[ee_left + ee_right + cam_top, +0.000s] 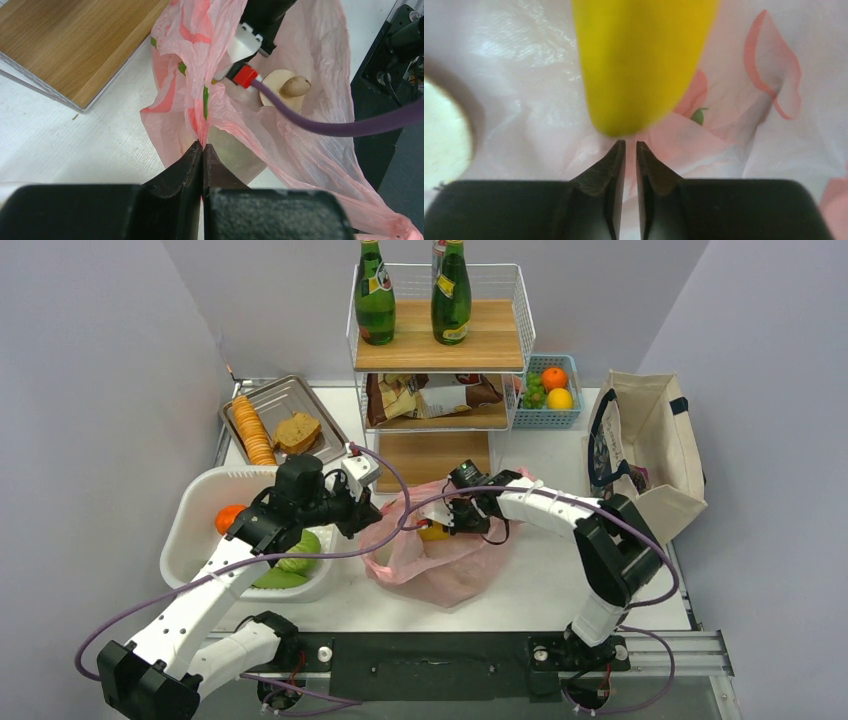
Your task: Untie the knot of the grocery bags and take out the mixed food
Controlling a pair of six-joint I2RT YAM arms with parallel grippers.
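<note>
Left gripper point(202, 148) pinched tight on thin, crinkly pink grocery bag point(443, 568) rim; right gripper point(630, 145) nearly together inside it, by smooth yellow item point(639, 60) and tan mushroom point(287, 89). Mid white table point(560, 575), matte grey walls point(90, 360) all round.

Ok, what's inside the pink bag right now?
A yellow fruit, a tan mushroom and the right gripper reaching in. Anything else is covered by folds of the pink bag.

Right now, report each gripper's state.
Left gripper: closed on the pink bag.
Right gripper: nearly closed, yellow item at its tips; hold cannot be told.
</note>
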